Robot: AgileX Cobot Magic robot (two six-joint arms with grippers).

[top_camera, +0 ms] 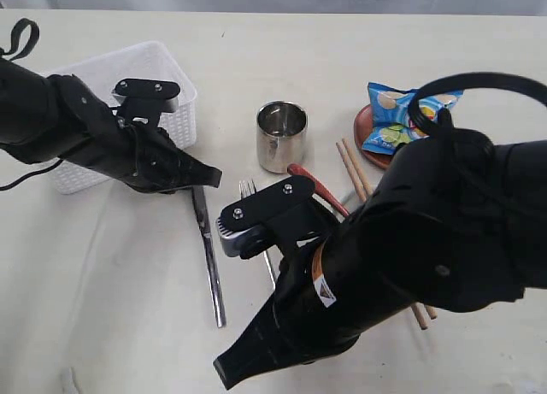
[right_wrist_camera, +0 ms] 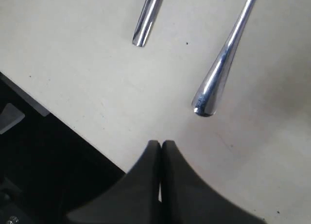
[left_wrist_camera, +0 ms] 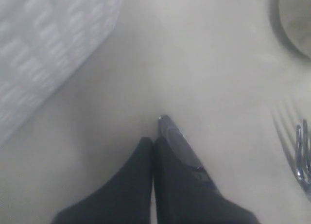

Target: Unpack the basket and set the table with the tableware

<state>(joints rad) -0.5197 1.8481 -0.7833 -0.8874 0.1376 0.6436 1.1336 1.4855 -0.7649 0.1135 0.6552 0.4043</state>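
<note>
**Cream counter (top_camera: 102, 274) part-laid, knife (top_camera: 210, 266) at tip of left fingers (top_camera: 203, 175)**

The knife lies out of the white basket (top_camera: 171, 78), its long axis running front to back beside the fork (top_camera: 249, 190). Its far end sits just beside the left fingers, pinched together and empty, that arm stooped low over the counter. The right fingers (top_camera: 232, 368), likewise closed on nothing, point at the near edge, off both handles

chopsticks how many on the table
2 chopsticks, side by side between the cup and the plate, partly under the right arm; others may be hidden.
</note>
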